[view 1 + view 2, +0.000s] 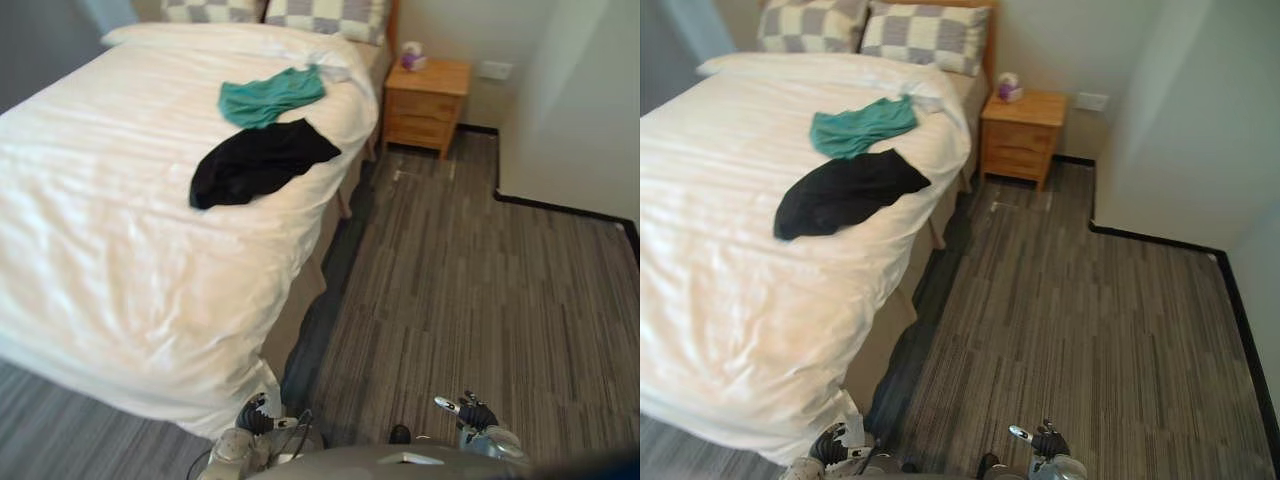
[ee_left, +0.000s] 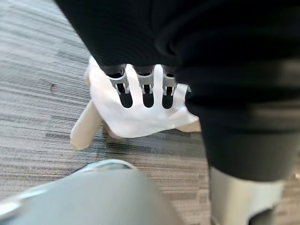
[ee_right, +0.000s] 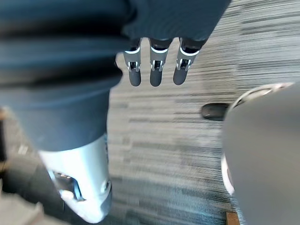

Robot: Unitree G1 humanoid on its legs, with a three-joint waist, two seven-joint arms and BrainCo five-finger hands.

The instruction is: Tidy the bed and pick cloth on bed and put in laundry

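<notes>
— Grey striped carpet [image 1: 470, 300] across the right and lower part of the head views. Bed [image 1: 297, 292] on the left, covered by a white duvet [image 1: 110, 240]. Checked pillows [image 1: 325, 18] along the top edge, wooden nightstand [image 1: 428, 100] at upper right by the bed's head.

— And the clothes?

— On the duvet, upper middle of the frame. Teal cloth [image 1: 270, 97] crumpled nearer the pillows, black cloth [image 1: 258, 160] just below it and close to the bed's right side. Hard to tell whether touching or only edge to edge.

— Hands?

— Both low at the bottom edge, well apart from the clothes. Left hand [image 1: 255, 415] at lower centre-left, by the duvet's hanging corner. Right hand [image 1: 470, 412] at lower centre-right, over carpet.

— Fingers?

— Left wrist view: fingers [image 2: 149, 89] straight, side by side with slim gaps, holding nothing, the white duvet corner just past them. Right wrist view: fingers [image 3: 157, 72] likewise straight and lined up, dark tips toward the carpet, nothing held.
</notes>
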